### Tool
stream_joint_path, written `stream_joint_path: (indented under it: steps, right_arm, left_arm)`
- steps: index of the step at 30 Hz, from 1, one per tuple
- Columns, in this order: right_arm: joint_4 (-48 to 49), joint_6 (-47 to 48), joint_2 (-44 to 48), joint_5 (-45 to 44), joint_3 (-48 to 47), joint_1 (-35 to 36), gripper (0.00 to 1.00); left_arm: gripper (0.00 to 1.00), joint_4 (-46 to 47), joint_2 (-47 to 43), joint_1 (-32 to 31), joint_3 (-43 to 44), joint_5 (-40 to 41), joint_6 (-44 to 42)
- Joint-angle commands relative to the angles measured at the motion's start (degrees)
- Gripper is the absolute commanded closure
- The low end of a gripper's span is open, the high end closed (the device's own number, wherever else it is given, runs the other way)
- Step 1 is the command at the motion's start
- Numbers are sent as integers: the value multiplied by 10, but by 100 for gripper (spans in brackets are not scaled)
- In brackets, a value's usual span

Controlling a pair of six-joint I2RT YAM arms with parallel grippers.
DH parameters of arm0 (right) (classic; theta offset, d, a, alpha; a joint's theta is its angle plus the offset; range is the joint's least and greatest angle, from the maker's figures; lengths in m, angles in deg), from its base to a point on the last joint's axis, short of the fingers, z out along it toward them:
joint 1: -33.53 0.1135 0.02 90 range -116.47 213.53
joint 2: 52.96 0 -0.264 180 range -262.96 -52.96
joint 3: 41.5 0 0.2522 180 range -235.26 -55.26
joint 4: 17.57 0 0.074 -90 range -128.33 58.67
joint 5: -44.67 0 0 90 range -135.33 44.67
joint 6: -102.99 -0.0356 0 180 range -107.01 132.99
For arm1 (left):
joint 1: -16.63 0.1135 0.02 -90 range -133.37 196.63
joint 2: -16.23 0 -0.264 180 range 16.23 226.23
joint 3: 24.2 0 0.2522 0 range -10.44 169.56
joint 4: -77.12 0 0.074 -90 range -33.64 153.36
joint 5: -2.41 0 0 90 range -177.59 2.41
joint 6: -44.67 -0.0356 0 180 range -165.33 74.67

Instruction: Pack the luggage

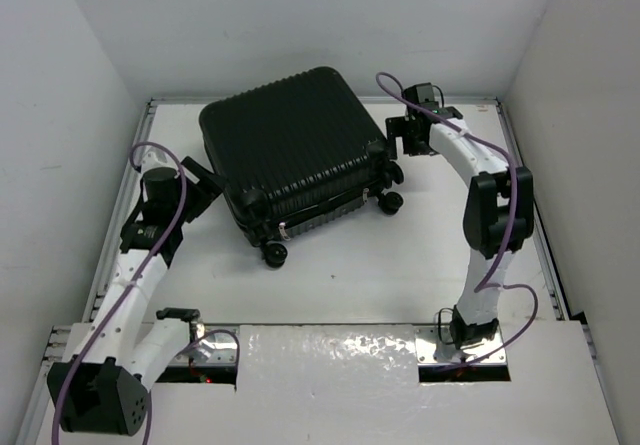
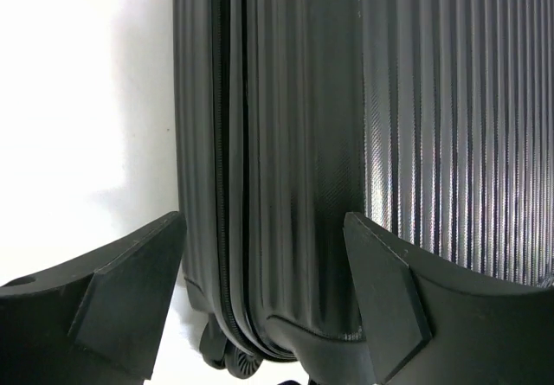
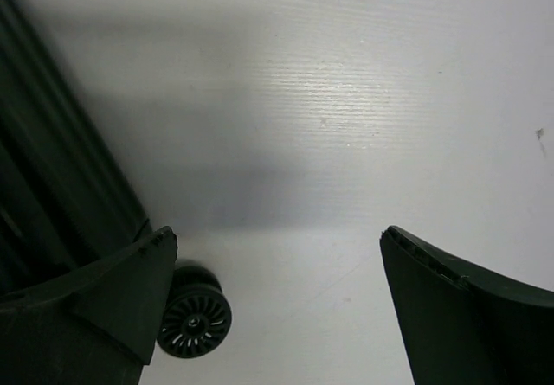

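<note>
Luggage (image 1: 290,150): closed, flat on worktop (image 1: 400,275), wheel end toward 5 o'clock
Left gripper (image 2: 264,229): spread, luggage just beside at 2 o'clock, nearer
Right gripper (image 3: 277,238): spread wide, luggage at 9 o'clock

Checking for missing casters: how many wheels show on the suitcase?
4, on the luggage edge facing the arms: lower left wheel, upper left wheel, lower right wheel, upper right wheel. The upper two are indistinct, so I am less sure of them.

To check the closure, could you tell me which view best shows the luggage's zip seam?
Left wrist: the zip seam runs close-up down the luggage. Top external shows it small; right wrist only shell and a wheel.
</note>
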Motion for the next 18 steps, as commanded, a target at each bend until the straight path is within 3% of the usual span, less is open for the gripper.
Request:
stream_joint_path:
  steps: [1,5,9,13,18]
  right_arm:
    - [7,-44,-19,84,-52,115,1]
    - [-5,-82,14,-12,-49,109,1]
    - [19,-100,103,-80,17,46,1]
    - [-5,-81,159,-83,18,-11,1]
    - [-44,-47,209,-75,31,-3,1]
  left_arm:
    - [26,-6,-20,-64,-7,-100,2]
    - [24,-42,-39,-64,9,-87,-30]
    - [24,-34,-58,-68,14,-162,-54]
    - [24,-70,-82,-76,39,-132,-57]
    - [25,-109,-67,-97,43,-76,-57]
